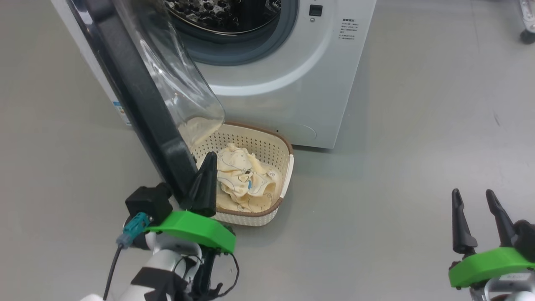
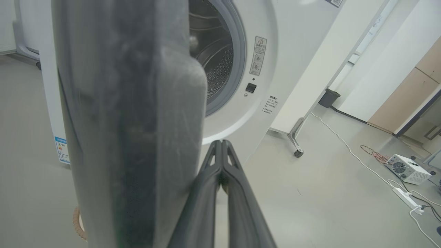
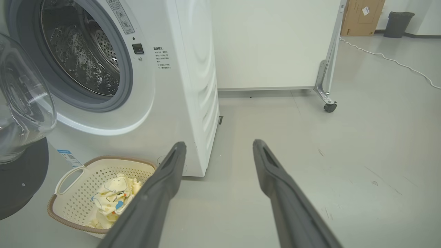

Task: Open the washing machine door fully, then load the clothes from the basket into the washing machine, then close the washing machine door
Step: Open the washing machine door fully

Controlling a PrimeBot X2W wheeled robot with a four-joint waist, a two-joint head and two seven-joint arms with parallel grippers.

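Our left hand [image 1: 210, 161] is pinching shut on nothing, sitting just beside the low edge of the washing machine door [image 1: 142, 96]. Our right hand [image 1: 472, 193] is hanging wide over bare floor [image 1: 397, 188]. The door is standing part way open, leaning over the basket [image 1: 288, 155], which is sitting on the floor in front of the washing machine [image 1: 292, 79] with the clothes [image 1: 242, 177] inside.

We are thinking the shut hand could be slipping off the shiny edge while pushing, or the glass bowl [image 1: 184, 83] could be bumping the basket. The door is hiding the basket's left end and blurring our left wrist view, so we cannot tell if the fingers [image 2: 203, 199] are touching it.
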